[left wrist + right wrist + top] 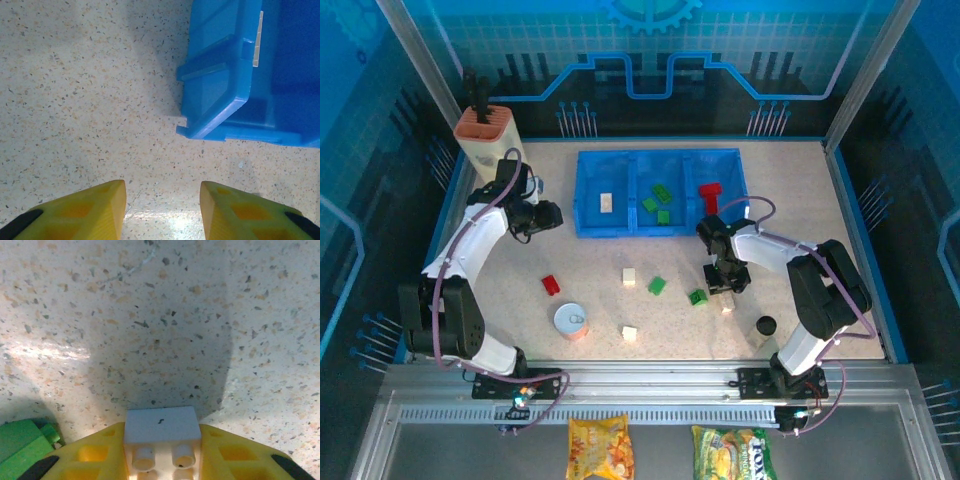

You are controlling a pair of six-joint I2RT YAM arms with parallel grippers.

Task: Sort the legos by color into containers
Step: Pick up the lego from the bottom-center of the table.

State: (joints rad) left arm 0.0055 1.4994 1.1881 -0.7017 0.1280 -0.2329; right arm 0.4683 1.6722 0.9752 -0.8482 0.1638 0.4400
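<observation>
Over at the far side of the worktop (800,230), the blue tray (610,229) is already holding part of the sort. A cream brick (607,202) is lying alone in its left compartment, three green bricks (663,192) are sitting in the middle one, and a red piece (710,195) is resting in the right one. To my eye the job is running at somewhat under half done.

Nearer in, bricks are waiting loose on the worktop. A loose red brick (551,285) is lying to the left, and two loose cream bricks (629,277) are sitting toward the middle. Two loose green bricks (657,286) are sitting right of those.

The right gripper (162,435) is working low over the worktop, near of the tray's right compartment. Its jaws are pressing in on a white brick (161,426). That brick is sitting squarely between the two fingertips, touching both inner faces, with its studs pointing back toward the wrist. I'm not able to tell whether it is clear of the surface. The right-hand green brick (22,447) is lying just beside the gripper on the left.

The left gripper (162,200) is hovering just left of the tray's near-left corner. Its jaws are standing partly apart with bare worktop between them, gripping nothing.
</observation>
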